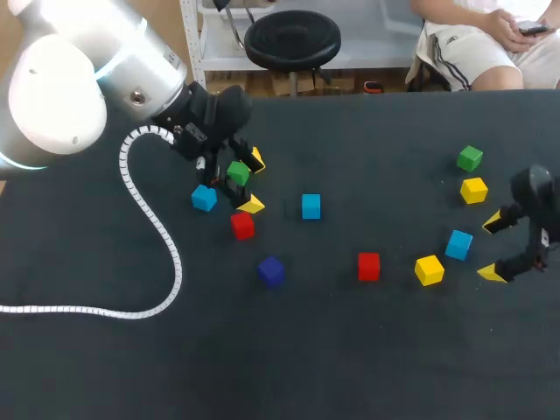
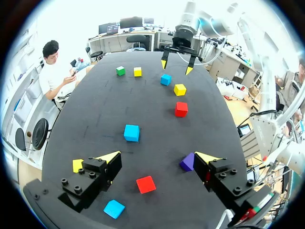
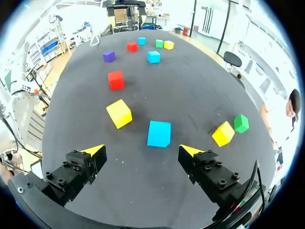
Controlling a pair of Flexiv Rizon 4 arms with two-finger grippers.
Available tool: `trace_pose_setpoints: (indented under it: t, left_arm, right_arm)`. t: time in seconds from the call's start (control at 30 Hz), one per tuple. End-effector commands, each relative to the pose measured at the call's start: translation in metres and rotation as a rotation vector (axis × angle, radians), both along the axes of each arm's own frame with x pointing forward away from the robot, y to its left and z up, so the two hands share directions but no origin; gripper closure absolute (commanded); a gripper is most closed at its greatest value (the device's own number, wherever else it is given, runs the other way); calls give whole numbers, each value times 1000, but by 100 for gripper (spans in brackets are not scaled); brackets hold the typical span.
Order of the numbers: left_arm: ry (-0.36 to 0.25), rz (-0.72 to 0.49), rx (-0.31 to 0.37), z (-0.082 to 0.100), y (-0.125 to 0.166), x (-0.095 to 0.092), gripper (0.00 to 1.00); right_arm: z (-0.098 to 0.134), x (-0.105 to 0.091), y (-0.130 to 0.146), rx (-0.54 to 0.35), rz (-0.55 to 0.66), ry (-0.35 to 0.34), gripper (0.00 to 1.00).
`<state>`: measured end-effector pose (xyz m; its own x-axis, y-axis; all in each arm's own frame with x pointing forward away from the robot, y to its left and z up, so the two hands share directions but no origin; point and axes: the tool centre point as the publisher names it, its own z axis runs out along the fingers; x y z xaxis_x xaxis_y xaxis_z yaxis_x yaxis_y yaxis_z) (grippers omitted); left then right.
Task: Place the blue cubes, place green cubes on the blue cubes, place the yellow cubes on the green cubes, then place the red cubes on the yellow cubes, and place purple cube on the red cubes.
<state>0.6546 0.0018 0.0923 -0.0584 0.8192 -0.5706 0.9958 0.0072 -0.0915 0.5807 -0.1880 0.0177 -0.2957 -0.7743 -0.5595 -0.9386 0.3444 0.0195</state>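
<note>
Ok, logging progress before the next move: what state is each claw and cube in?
Left claw: open, holding nothing.
Right claw: open, holding nothing.
Blue cubes: on the table, uncovered.
Green cubes: on the table, unstacked.
Yellow cubes: on the table, unstacked.
Red cubes: on the table, unstacked.
Purple cube: on the table, unstacked.

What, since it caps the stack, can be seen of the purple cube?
The purple cube is a small plain block, matte, dark violet, seemingly solid. It rests flat on the black table, turned slightly askew, alone and unstacked. Nothing touches it; a red cube lies nearest, and the open left tool hangs beyond that, apart.
</note>
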Motion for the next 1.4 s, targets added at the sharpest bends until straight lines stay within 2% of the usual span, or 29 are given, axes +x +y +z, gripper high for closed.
trace_pose_setpoints:
  t: [0.03, 0.27, 0.6, 0.83, 1.4]
  left_arm:
    - [1, -4, -1, 0, 0, 1, 0]
    - [1, -4, -1, 0, 0, 1, 0]
    - [1, -4, -1, 0, 0, 1, 0]
    - [1, -4, -1, 0, 0, 1, 0]
    - [1, -4, -1, 0, 0, 1, 0]
  right_arm:
    - [-2, 13, 12, 15, 12, -3, 0]
    - [1, 24, 26, 18, 28, -3, 0]
    - [2, 34, 11, 45, 8, -7, 0]
    - [-12, 31, 9, 65, 26, 18, 0]
    - [-27, 43, 12, 118, 38, 3, 0]
